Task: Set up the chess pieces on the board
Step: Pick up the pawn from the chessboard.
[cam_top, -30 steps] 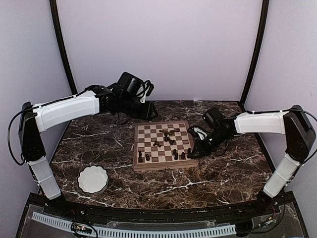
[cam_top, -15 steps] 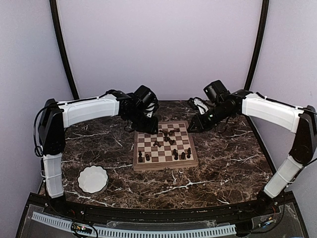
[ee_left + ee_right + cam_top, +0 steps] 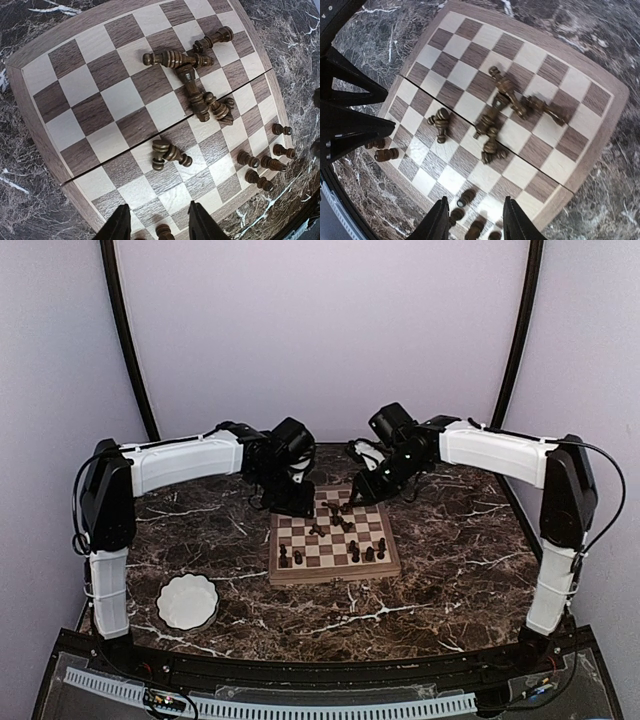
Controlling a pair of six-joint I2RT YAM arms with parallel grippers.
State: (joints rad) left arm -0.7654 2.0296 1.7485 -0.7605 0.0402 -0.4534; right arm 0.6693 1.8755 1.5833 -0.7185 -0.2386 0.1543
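Observation:
The wooden chessboard (image 3: pixel 300 578) lies mid-table. Several dark chess pieces (image 3: pixel 340 515) lie toppled in a heap at its middle, and a few stand upright along its near row (image 3: pixel 368 553). My left gripper (image 3: pixel 290 502) hovers over the board's far left corner, open and empty; in the left wrist view (image 3: pixel 157 207) it looks down on the board (image 3: pixel 95 85), the heap (image 3: pixel 192 75) and a toppled pair (image 3: pixel 167 152). My right gripper (image 3: pixel 362 492) hovers over the far right edge, open and empty. The right wrist view (image 3: pixel 475 202) shows the board (image 3: pixel 600 100), the heap (image 3: pixel 505 107) and upright pieces (image 3: pixel 465 197).
A white scalloped bowl (image 3: pixel 188 602) sits near the table's front left. The dark marble table (image 3: pixel 460 580) surrounds the board. The left arm's black gripper (image 3: pixel 345 115) shows at the left of the right wrist view. Dark posts and a pale curtain stand behind.
Both arms have moved. The right gripper went from the board's right side round to its far edge; the left moved from back left to the far left corner. The pieces have not moved.

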